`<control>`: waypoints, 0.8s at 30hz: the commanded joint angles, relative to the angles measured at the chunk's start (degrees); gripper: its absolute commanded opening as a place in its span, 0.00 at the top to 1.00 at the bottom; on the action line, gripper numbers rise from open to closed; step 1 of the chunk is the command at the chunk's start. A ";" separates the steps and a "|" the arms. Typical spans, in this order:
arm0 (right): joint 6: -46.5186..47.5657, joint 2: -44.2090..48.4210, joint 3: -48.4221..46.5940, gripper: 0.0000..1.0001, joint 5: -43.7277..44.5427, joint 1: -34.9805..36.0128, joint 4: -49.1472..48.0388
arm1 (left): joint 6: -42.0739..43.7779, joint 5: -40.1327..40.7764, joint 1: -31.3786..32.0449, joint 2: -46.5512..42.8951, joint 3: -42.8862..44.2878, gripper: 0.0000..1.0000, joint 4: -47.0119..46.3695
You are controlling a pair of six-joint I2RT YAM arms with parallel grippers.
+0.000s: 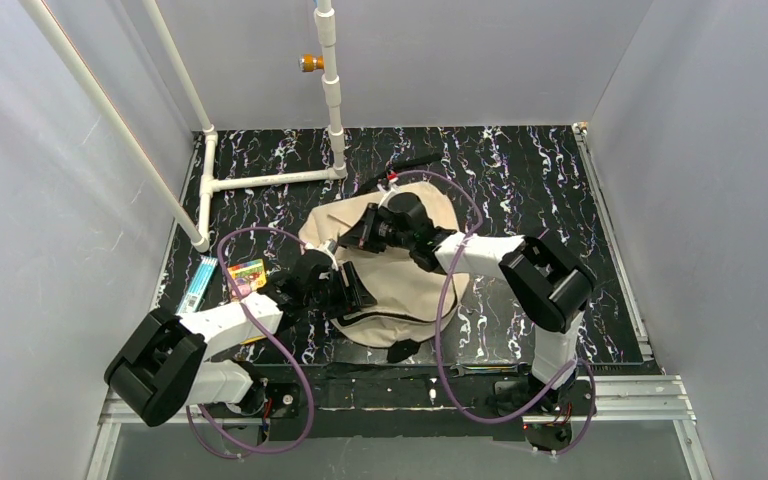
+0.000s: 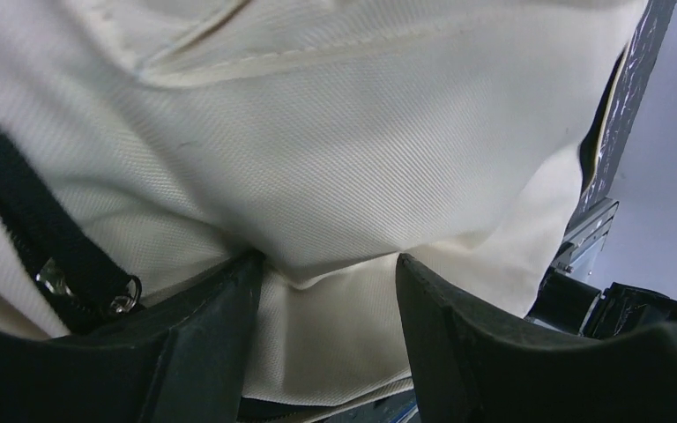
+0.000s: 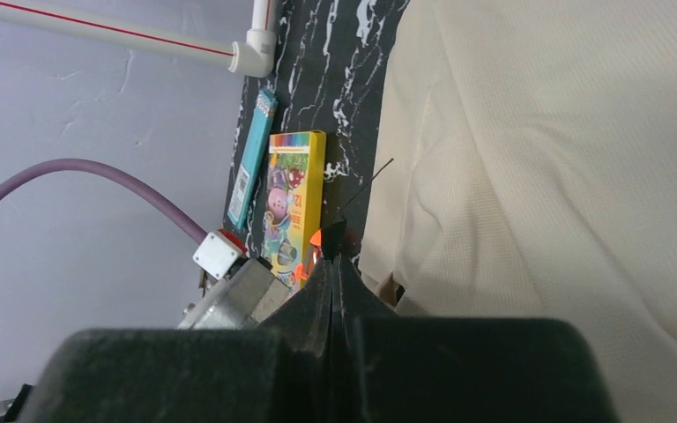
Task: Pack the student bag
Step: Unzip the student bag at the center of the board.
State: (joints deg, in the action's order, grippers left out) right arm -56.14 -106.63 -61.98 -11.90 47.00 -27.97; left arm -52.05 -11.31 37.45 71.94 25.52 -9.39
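Observation:
The student bag [image 1: 410, 285], beige fabric with black zips, lies flat mid-table. My left gripper [image 1: 350, 292] is at its left edge. In the left wrist view its jaws [image 2: 329, 264] stand half apart over the bag's cloth [image 2: 335, 132], not gripping it. A black zip strip with a metal ring [image 2: 123, 300] runs beside the left finger. My right gripper [image 1: 353, 240] is over the bag's upper left. Its jaws [image 3: 335, 260] are shut on a thin black tab [image 3: 333, 236] at the bag's edge [image 3: 564, 159].
A yellow colourful box [image 1: 247, 275] [image 3: 293, 198] and a teal pencil pack [image 1: 197, 283] [image 3: 251, 163] lie left of the bag. A white pipe frame [image 1: 260, 180] stands at the back left. A black strap of the bag lies behind it. Grey walls close in both sides.

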 commanded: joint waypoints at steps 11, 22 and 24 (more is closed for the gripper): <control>20.09 3.08 -10.30 0.48 -6.14 -1.72 12.54 | 1.87 2.39 0.08 -9.60 -1.56 0.28 10.82; 36.86 15.40 -3.43 0.02 11.22 -11.25 37.95 | 1.06 10.47 -5.31 -20.79 15.32 0.11 35.62; 36.39 16.25 -0.73 0.02 12.53 -12.42 37.77 | 1.06 13.12 -7.48 -19.05 18.17 0.10 37.59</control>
State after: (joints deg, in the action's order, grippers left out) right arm -22.59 -93.08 -67.53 -5.30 35.70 4.38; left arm -50.70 -4.91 33.47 51.75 38.11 17.82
